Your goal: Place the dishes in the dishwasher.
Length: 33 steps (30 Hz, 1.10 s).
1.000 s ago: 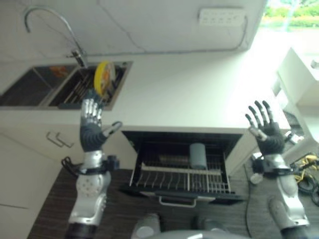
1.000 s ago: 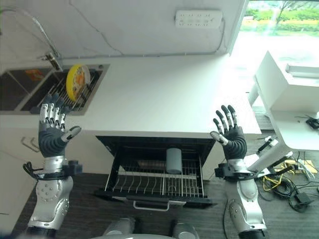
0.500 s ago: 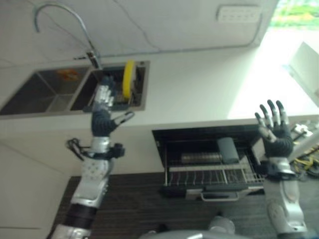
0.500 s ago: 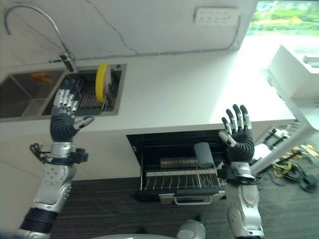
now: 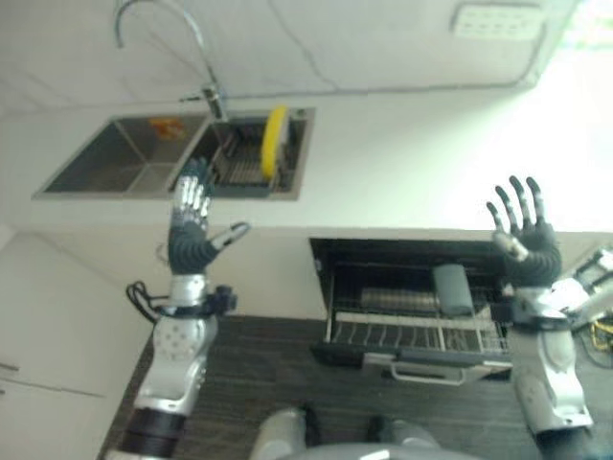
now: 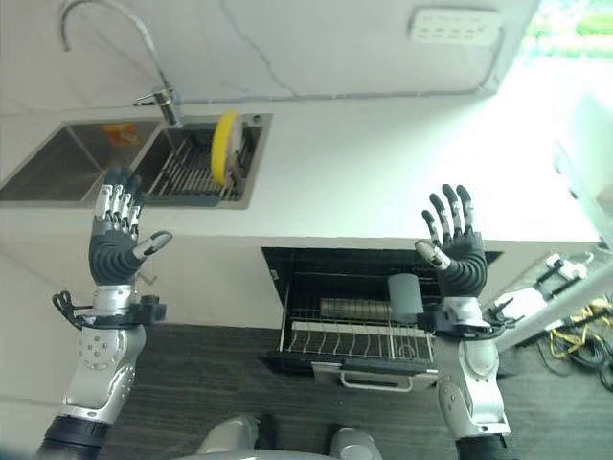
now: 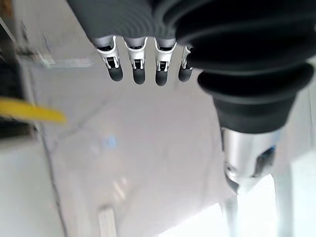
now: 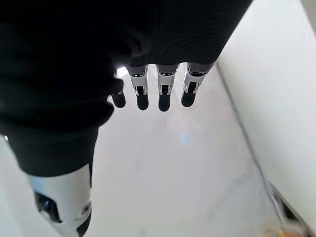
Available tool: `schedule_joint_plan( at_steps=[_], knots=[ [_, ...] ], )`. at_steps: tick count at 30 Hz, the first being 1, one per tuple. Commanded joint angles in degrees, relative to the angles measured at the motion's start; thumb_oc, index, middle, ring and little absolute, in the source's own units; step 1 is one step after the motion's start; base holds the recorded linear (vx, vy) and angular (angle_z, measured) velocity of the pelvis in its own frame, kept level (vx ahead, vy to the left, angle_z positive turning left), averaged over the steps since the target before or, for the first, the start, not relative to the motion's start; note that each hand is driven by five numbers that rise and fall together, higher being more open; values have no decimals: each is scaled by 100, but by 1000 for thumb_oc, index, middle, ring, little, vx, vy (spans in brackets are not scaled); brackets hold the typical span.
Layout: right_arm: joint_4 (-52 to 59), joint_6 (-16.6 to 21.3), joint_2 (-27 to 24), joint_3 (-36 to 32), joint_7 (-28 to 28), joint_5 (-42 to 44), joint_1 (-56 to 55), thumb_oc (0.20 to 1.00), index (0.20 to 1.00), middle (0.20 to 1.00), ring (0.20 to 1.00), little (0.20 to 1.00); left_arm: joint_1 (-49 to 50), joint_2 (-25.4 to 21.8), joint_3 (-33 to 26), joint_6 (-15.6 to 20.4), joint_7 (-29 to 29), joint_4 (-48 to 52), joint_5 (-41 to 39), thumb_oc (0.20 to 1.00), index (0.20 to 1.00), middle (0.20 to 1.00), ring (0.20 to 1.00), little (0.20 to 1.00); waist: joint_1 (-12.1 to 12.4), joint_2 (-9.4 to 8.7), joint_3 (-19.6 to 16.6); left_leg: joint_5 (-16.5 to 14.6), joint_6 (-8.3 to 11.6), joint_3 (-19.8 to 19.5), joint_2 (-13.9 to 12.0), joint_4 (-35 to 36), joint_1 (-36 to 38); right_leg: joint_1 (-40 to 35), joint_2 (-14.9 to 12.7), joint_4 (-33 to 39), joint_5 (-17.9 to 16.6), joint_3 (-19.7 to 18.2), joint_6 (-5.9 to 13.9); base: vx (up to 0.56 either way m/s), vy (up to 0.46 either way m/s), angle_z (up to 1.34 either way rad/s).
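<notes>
A yellow plate (image 5: 275, 154) stands on edge in a dish rack (image 5: 238, 169) inside the right basin of the sink. Below the counter the dishwasher's lower rack (image 5: 420, 331) is pulled out, with a grey cup (image 5: 451, 288) and a row of empty plate slots in it. My left hand (image 5: 191, 240) is raised in front of the counter edge, just short of the sink, fingers straight and empty. My right hand (image 5: 524, 244) is held up open above the right end of the rack, holding nothing. In the left wrist view the yellow plate (image 7: 29, 111) shows as an edge past my fingertips (image 7: 139, 74).
A curved tap (image 5: 182, 38) rises behind the sink; the left basin (image 5: 120, 168) lies beside the rack. White counter (image 5: 421, 163) stretches to the right, with a wall socket strip (image 5: 498, 19) above. White cabinet doors (image 5: 57, 316) sit below the sink.
The camera has shifted, so the sink and dishwasher sit further right in view. Both hands stay raised and open; the left hand is still at about the same height.
</notes>
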<state>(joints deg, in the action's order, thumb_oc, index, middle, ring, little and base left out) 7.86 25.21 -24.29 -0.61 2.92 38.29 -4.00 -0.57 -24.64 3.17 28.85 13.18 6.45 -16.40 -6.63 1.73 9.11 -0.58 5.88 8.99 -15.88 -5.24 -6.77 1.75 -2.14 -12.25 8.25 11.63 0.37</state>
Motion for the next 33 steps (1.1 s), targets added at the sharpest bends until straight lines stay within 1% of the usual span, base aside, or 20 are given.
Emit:
schedule_joint_plan(
  at_steps=[1, 3, 5, 7, 9, 10, 11, 12, 14, 16, 18, 19, 21, 22, 23, 24, 25, 28, 30, 33],
  knots=[
    [483, 265, -289, -65, 118, 196, 42, 1000, 1000, 1000, 1000, 1000, -58, -183, -241, 407, -188, 122, -286, 1000, 1000, 1000, 1000, 1000, 1, -6, -150, 430, 21, -58, 33, 61, 738, -273, -330, -316, 508, -28, 380, 161, 405, -90],
    [456, 293, -305, -175, 58, 252, 1, 1000, 1000, 1000, 1000, 1000, -104, -163, -214, 472, -324, 94, -332, 1000, 1000, 1000, 1000, 1000, -51, 33, -164, 359, 32, -180, 41, -33, 799, -203, -451, -444, 539, -147, 418, 179, 441, -92],
    [420, 364, -208, -323, -157, 250, -46, 1000, 1000, 1000, 1000, 1000, -305, -135, -22, 390, -366, 55, -195, 1000, 1000, 1000, 1000, 1000, -175, 87, -174, -78, -16, 35, 278, 52, 996, -193, -773, -513, 440, -135, 599, 236, 572, -41],
    [440, 431, -100, -341, -273, 238, -55, 1000, 1000, 1000, 1000, 1000, -519, -127, 158, 338, -222, -2, 140, 1000, 1000, 1000, 1000, 1000, -218, 86, -177, -215, -87, 26, 480, 101, 1034, -155, -963, -435, 249, -224, 775, 142, 422, -7],
    [503, 344, 60, -419, -209, 137, -46, 1000, 1000, 1000, 1000, 1000, -781, -194, 315, 155, 112, -65, 447, 1000, 1000, 1000, 1000, 1000, -304, 83, -176, -326, -248, 127, 839, 281, 1131, -42, -1291, -190, -245, -303, 1079, 119, 459, -16],
    [503, 279, 101, -444, -113, 177, -34, 1000, 1000, 1000, 1000, 1000, -769, -231, 297, 120, 222, -78, 474, 1000, 1000, 1000, 1000, 1000, -283, 67, -164, -368, -293, 238, 918, 319, 1172, 3, -1349, -150, -412, -244, 1133, 58, 390, -75],
    [556, 150, 192, -473, 41, 279, -17, 1000, 1000, 1000, 1000, 1000, -670, -302, 183, 70, 355, -58, 535, 1000, 1000, 1000, 1000, 1000, -202, 49, -151, -438, -351, 575, 958, 349, 1223, 69, -1381, -167, -545, 108, 1181, -36, 232, -98],
    [597, 82, 231, -502, 80, 310, -2, 1000, 1000, 1000, 1000, 1000, -594, -335, 115, 66, 366, -23, 571, 1000, 1000, 1000, 1000, 1000, -114, 47, -147, -473, -407, 789, 963, 365, 1230, 126, -1356, -303, -555, 359, 1190, -91, 195, -78],
    [648, 78, 227, -512, 12, 308, 2, 1000, 1000, 1000, 1000, 1000, -532, -365, 70, 79, 292, 41, 539, 1000, 1000, 1000, 1000, 1000, -32, 60, -159, -477, -489, 907, 972, 417, 1197, 196, -1202, -499, -398, 476, 1162, -99, 105, -169],
    [638, 206, 225, -476, -102, 217, -2, 1000, 1000, 1000, 1000, 1000, -453, -340, -21, 99, 70, 130, 408, 1000, 1000, 1000, 1000, 1000, 73, 19, -163, -478, -630, 907, 1154, 500, 1056, 354, -506, -1119, -72, 577, 942, -114, 80, -101],
    [480, 288, 211, -392, 11, 266, 107, 1000, 1000, 1000, 1000, 1000, -458, -318, -48, 89, 111, 78, 480, 1000, 1000, 1000, 1000, 1000, 151, -23, -196, -489, -618, 940, 1243, 401, 942, 321, -393, -895, -49, 733, 805, -106, -83, 8],
    [364, 351, 164, -364, 89, 331, 144, 1000, 1000, 1000, 1000, 1000, -465, -290, -16, 141, 165, 13, 501, 1000, 1000, 1000, 1000, 1000, 118, -63, -185, -617, -611, 999, 1262, 152, 947, 137, -287, -562, 184, 797, 637, -86, -174, 2],
    [335, 380, 112, -382, 132, 338, 140, 1000, 1000, 1000, 1000, 1000, -400, -250, -5, 251, 119, 28, 340, 1000, 1000, 1000, 1000, 1000, 64, -166, -135, -777, -548, 1231, 1208, -525, 803, -141, -259, -216, 286, 891, 460, -57, -164, 17],
    [312, 405, 53, -383, 110, 280, 127, 1000, 1000, 1000, 1000, 1000, -321, -197, -8, 258, 51, 102, 290, 1000, 1000, 1000, 1000, 1000, 96, -241, -70, -603, -371, 1111, 1058, -1349, 360, -315, -229, 5, 266, 819, 343, -51, -91, 33],
    [271, 359, -12, -336, 112, 346, 173, 1000, 1000, 1000, 1000, 1000, -301, -180, 4, 189, 39, 152, 321, 1000, 1000, 1000, 1000, 1000, 146, -235, -12, -254, -219, 856, 953, -1649, 68, -368, -186, 73, 248, 662, 251, -18, 72, 41],
    [216, 288, -51, -224, 109, 341, 287, 1000, 1000, 1000, 1000, 1000, -274, -165, 48, 124, 70, 176, 351, 1000, 1000, 1000, 1000, 1000, 184, -170, 27, -211, -189, 586, 868, -1344, 85, -384, -170, 37, 298, 477, 236, 7, 226, 11],
    [213, 255, -63, -182, 143, 287, 329, 1000, 1000, 1000, 1000, 1000, -246, -164, 59, 110, 75, 200, 315, 1000, 1000, 1000, 1000, 1000, 193, -139, -5, -141, -181, 525, 767, -1031, 163, -372, -179, 70, 278, 433, 243, 85, 351, -26],
    [343, 181, -114, -79, 193, 4, 254, 1000, 1000, 1000, 1000, 1000, -81, -190, -23, 114, 63, 282, 197, 1000, 1000, 1000, 1000, 1000, 221, -24, -35, 641, 61, 144, 262, -82, 213, -480, -202, 145, 332, 237, 333, 148, 362, -62],
    [446, 102, -269, -120, 175, 122, 84, 1000, 1000, 1000, 1000, 1000, -160, -182, 26, 218, -189, 88, 10, 1000, 1000, 1000, 1000, 1000, 82, 25, -137, 470, 91, 449, 84, 378, 460, -513, -493, 11, 382, 418, 485, 168, 453, -33],
    [417, 256, -196, -129, 51, 85, 2, 1000, 1000, 1000, 1000, 1000, -341, -164, 240, 249, -324, -65, 139, 1000, 1000, 1000, 1000, 1000, 6, 54, -179, 290, 26, 590, 244, 426, 636, -495, -716, -137, 357, 505, 596, 165, 356, 9]
  ],
)
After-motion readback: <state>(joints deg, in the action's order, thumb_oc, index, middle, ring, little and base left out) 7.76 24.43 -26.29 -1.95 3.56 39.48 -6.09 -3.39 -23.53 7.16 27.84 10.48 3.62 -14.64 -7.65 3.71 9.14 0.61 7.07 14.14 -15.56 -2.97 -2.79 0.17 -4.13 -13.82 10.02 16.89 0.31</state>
